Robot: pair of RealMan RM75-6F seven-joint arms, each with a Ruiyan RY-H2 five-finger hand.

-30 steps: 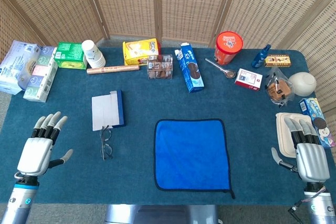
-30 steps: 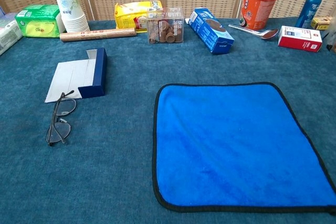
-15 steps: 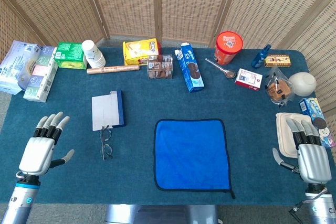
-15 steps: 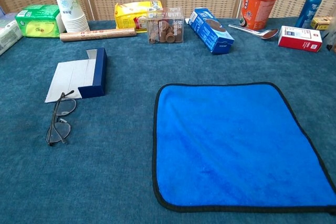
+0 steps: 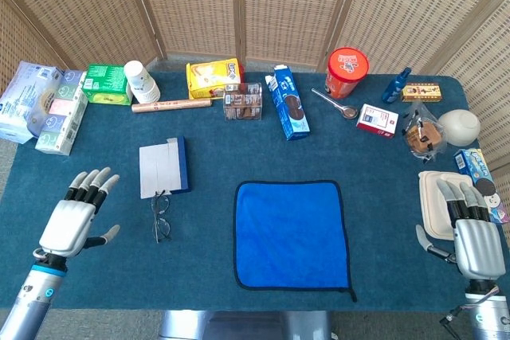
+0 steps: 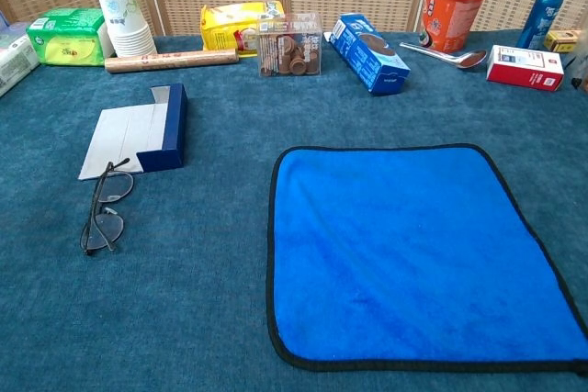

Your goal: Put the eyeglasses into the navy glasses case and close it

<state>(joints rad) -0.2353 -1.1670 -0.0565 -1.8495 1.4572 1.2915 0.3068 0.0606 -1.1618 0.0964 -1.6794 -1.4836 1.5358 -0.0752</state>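
- left hand [image 5: 73, 223] empty, fingers spread, at 9 o'clock of eyeglasses [image 5: 161, 216]
- eyeglasses touch open navy glasses case [image 5: 164, 166] at its 6 o'clock
- right hand [image 5: 473, 238] empty, fingers side by side, slightly apart

**Where everything is sitting on the tabletop**

The eyeglasses [image 5: 162, 217] are lying just in front of the glasses case [image 5: 164, 166], which is sitting open, left of the cloth [image 5: 292, 234] at the middle. The left hand [image 5: 72, 220] is hanging left of the eyeglasses, well apart; the right hand [image 5: 473, 228] is waiting at the far right edge. Boxes, a paper cup stack [image 5: 140, 81] and a tub [image 5: 347, 72] are lining the back of the tabletop [image 5: 215, 149].
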